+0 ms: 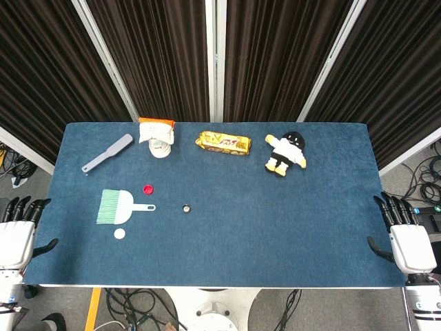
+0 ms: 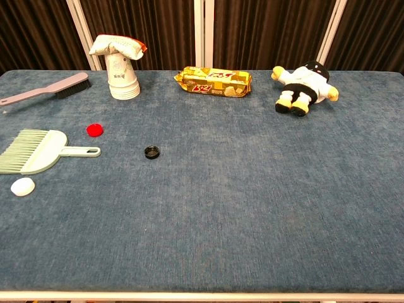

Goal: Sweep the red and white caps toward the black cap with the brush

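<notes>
The brush lies on the table at its left side, handle pointing right toward a cap near the middle. Another cap sits just behind the handle, and a third lies just in front of the brush. Along the far edge, from left to right: a long-handled brush, a cup with a bag on it, a snack pack, and a doll. The left hand and right hand flank the table's near corners.
</notes>
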Available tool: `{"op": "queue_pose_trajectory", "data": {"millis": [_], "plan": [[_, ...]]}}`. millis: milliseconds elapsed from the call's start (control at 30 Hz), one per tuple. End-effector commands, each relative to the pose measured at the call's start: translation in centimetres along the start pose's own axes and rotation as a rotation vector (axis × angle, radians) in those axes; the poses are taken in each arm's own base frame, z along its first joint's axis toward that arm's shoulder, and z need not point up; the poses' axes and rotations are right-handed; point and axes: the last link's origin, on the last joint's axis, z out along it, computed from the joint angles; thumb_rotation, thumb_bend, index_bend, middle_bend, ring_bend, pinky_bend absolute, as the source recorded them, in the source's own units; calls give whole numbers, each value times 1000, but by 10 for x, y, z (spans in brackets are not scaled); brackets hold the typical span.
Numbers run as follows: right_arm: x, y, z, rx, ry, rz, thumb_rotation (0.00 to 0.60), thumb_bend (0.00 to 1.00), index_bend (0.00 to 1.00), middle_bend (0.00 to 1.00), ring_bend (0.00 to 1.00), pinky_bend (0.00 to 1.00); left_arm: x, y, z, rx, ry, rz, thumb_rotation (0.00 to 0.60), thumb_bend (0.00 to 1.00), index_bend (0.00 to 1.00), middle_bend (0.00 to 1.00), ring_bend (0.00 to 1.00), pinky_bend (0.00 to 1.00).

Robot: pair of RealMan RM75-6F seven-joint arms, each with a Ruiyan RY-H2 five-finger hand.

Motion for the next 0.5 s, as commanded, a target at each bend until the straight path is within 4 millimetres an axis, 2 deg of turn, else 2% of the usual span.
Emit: {"op": "queue_pose_trajectory", "data": {"millis": [33, 267, 367, 500], "plan": [[0, -1, 1, 2, 0, -1, 600, 203, 0, 29, 0, 0, -1, 0, 1, 1, -5, 1, 600, 4, 163, 190, 99, 83], [4, -1, 2, 13, 19, 3, 600, 206, 0, 34, 0, 0, 3, 4, 8, -25, -5, -17, 600, 28, 170, 194, 99, 84], [9, 0, 3, 15, 43, -11, 600, 205, 0, 40, 0, 0, 2, 9, 18, -53, -19, -7, 600, 84, 199, 220, 99, 84], [18, 0, 3, 24, 81, -29, 600, 198, 0, 52, 0, 0, 1, 23, 38, -102, -39, -54, 600, 110, 239, 246, 100, 84]]}}
